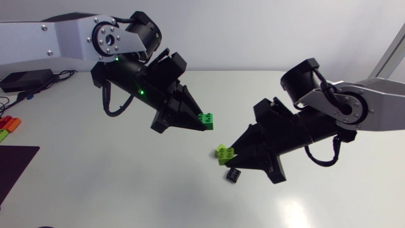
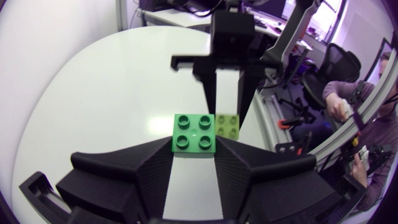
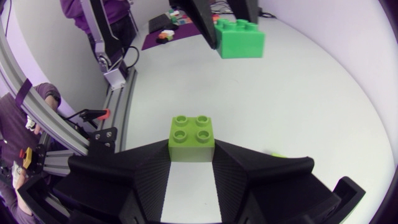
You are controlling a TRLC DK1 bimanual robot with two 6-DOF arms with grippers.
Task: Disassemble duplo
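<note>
So both arms have a brick each right now. The left gripper [image 1: 201,122] is clamped on a green brick [image 1: 205,119], a two-by-two with its studs facing the wrist camera, one finger pressed on each side. The right gripper [image 1: 231,156] is doing the same with a lime brick [image 1: 223,152], also two-by-two, squeezed between both fingers at the very tips.

The two bricks are apart, not stuck together. From overhead there's a clear gap between them, green one nearer the back of the surface [image 1: 126,183], lime one nearer the front. The grippers point at each other across the middle, tips near but not touching. In the left wrist view the lime brick sits just past the green one, and in the right wrist view the green one hangs well ahead of the lime one, off the surface.

There's also a black brick [image 1: 233,175] lying on the surface just beside the right gripper's tip, nobody holding it.

Way off at the left edge there's a purple mat [image 1: 16,166] and a few loose bricks [image 1: 7,125] in orange, red and green.
</note>
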